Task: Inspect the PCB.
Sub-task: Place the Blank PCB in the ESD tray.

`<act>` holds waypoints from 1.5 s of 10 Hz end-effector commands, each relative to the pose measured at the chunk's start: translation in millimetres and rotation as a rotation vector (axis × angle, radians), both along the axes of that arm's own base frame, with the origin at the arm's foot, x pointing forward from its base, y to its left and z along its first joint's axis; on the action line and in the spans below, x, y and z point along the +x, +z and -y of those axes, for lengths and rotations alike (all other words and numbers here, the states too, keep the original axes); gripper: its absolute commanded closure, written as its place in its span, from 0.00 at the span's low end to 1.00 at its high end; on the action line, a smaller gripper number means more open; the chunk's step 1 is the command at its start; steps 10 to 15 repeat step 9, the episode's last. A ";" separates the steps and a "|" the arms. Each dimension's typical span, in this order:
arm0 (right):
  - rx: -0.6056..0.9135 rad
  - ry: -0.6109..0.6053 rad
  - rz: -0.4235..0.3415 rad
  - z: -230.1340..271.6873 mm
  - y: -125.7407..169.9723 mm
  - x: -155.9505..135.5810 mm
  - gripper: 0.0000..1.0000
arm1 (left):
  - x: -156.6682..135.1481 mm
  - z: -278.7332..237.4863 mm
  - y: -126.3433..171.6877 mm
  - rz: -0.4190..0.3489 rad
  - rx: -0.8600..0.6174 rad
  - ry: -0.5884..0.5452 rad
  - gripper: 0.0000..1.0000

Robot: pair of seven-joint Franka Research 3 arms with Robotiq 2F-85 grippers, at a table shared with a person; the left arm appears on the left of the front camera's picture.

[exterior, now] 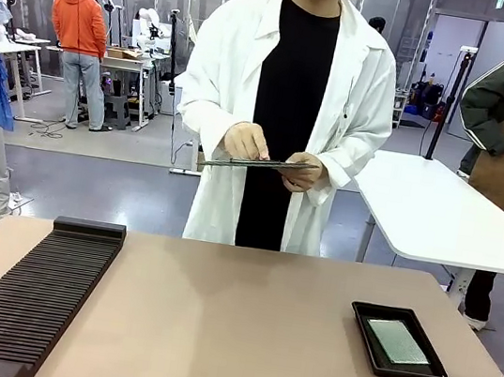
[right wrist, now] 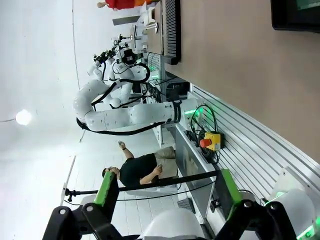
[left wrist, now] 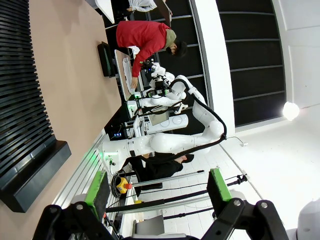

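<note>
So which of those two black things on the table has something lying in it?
The shallow black tray on the robot's right: a pale green PCB lies flat inside. The long ribbed black rack on the left holds nothing.

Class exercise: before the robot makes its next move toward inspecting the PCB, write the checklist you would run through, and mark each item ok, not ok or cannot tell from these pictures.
1. PCB located: lying flat inside the black tray on the table's right side. Ok.
2. Left gripper open and holding nothing. Ok.
3. Right gripper open and holding nothing. Ok.
4. Person's hands away from the tray: both are up on a clipboard at the far side. Ok.
5. Slotted black rack apart from the tray, on the table's left side. Ok.
6. PCB surface condition: too small to judge. Cannot tell.
</note>
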State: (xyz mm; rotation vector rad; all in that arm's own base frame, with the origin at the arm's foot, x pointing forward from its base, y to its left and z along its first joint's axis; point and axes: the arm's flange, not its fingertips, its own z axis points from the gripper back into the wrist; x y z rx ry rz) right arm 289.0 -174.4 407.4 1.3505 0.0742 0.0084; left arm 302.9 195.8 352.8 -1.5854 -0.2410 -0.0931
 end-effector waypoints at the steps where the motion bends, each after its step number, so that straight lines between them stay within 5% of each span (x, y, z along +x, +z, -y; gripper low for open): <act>1: -0.014 0.004 -0.019 -0.2 7.7 -3.4 0.00 | 0.2 0.8 4.7 -0.007 0.006 0.000 0.00; 15: -0.014 0.004 -0.019 -0.2 7.7 -3.4 0.00 | 0.2 0.8 4.7 -0.007 0.006 0.000 0.00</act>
